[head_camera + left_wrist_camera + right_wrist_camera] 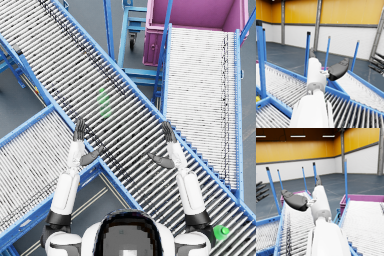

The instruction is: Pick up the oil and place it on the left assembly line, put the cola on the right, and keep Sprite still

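Observation:
A green, see-through bottle lies on the middle roller line, beyond both hands; it is faint and blurred. A second green object sits on the same line at the near right, beside my right elbow. No oil or cola shows in any view. My left hand hovers over the near edge of the middle line, fingers apart and holding nothing. My right hand is held the same way, farther right over the rollers.
The left roller line runs at lower left and the right one at upper right, ending at a purple bin. Blue side rails and upright posts border the lines. Grey floor lies between them.

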